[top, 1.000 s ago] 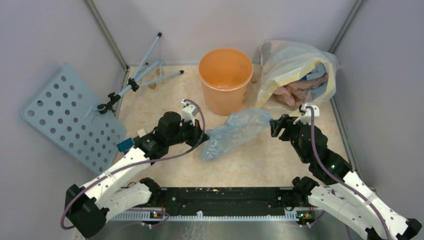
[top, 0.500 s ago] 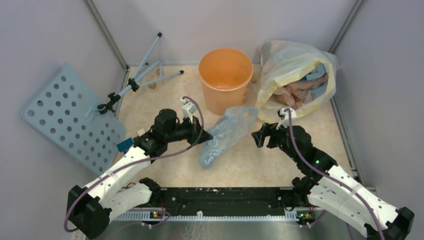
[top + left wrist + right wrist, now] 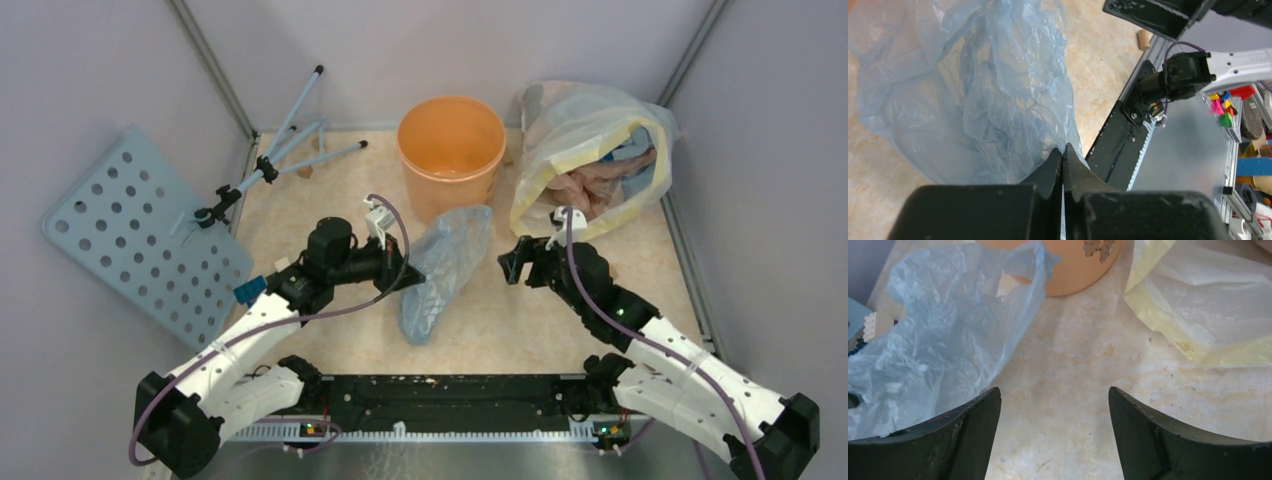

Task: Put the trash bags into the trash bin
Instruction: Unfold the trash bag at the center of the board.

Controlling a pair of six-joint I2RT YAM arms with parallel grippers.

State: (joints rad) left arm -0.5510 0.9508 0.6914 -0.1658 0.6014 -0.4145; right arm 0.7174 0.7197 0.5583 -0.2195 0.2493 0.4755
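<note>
Trash bag (image 3: 440,262) held over the table (image 3: 520,320), just before the trash bin (image 3: 437,208) — big bag (image 3: 570,125) right of it, tripod (image 3: 268,165) left.

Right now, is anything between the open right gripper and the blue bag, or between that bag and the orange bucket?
Nothing visible. Only bare table lies between the right gripper and the blue bag, pinched by the left gripper. Its far end reaches the bucket; the yellow-edged bag sits aside.

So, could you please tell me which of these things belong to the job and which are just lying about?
Job: grey-blue trash bag, pinched by the shut left gripper; orange trash bin; open right gripper beside the bag.
Lying about: clear yellow-edged bag; tripod; perforated blue panel.
</note>
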